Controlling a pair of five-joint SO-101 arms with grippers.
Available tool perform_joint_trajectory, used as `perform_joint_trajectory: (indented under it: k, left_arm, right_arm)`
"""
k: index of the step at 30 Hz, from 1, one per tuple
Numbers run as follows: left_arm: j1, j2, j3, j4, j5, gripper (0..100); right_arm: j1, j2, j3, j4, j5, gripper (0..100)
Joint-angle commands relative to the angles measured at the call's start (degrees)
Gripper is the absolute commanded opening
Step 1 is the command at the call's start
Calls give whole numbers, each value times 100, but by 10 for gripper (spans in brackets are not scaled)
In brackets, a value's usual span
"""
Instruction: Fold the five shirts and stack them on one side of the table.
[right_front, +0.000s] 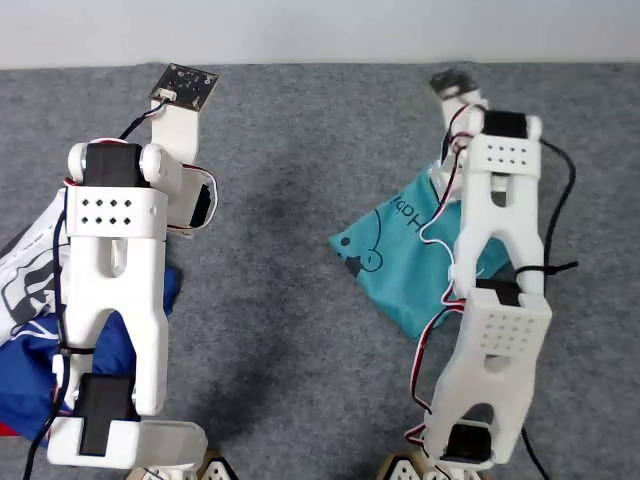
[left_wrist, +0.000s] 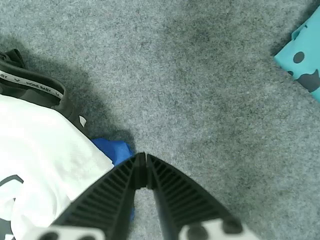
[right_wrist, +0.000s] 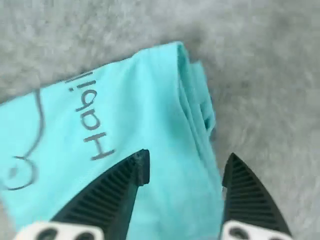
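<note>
Teal shirt in hand for folding, right arm poised at its layered edge; heap waits at left edge.

Teal shirt (right_front: 395, 265) lies flat right of the tabletop's (right_front: 300, 150) middle, partly under the right arm. Right gripper (right_wrist: 189, 156) hangs spread wide over its doubled edge and grips nothing. Left gripper (left_wrist: 145, 165) has its jaws pressed together, empty, over bare felt beside the white shirt (left_wrist: 45, 145). The blue shirt (left_wrist: 112, 149) and dark shirt (left_wrist: 30, 85) lie bunched with it at the left edge. Judgement: early in the task, with one shirt part-folded and the heap looking unfolded. Next move: drop the right jaws astride that edge and pinch all layers before lifting. Open room: a broad bare strip down the middle and toward the far edge. The left edge is crowded.
</note>
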Motion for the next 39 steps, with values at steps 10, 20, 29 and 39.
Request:
perform_joint_trajectory:
  k: [10,20,29,39]
  left_arm:
    - [9,-202,-13,105,-44,6]
    - [9,-202,-13,105,-62,6]
    - [9,-193,-13,105,-70,6]
    - [9,-193,-13,35,-70,6]
  right_arm:
    - [-453,-593,-563,1349,-3270,205]
    - [-497,-629,633,1358,-5046,431]
    - [-505,-163,1020,936,-5073,431]
    - [-488,1376,976,-189,-5073,431]
